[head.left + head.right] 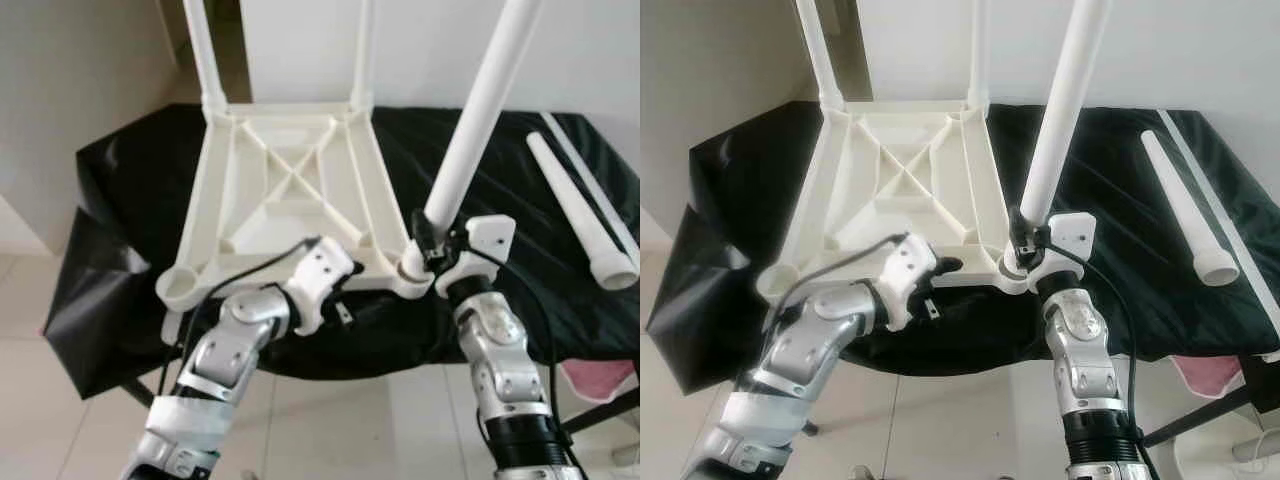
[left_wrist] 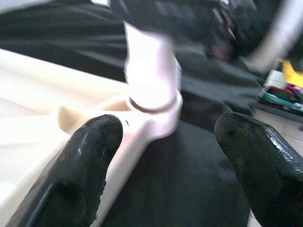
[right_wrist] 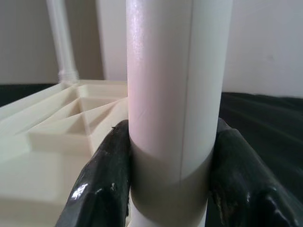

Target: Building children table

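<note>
Right gripper (image 1: 1025,240) clamped around table leg (image 1: 1060,120), spare leg (image 1: 1180,205) beside, well apart.

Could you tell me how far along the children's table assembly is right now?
Two far legs already stand in the upturned tabletop. The right claw is clamped on a third leg at its near corner socket; the left claw is open beside it. The fourth leg lies on the black cloth, its near-left socket unfilled.

Nothing here is showing any writing I can read: no label, brand, number or sign is standing out on the white upturned table top (image 1: 290,190), on its white legs (image 1: 478,120), or on the black cloth (image 1: 520,300) covering the counter.
</note>
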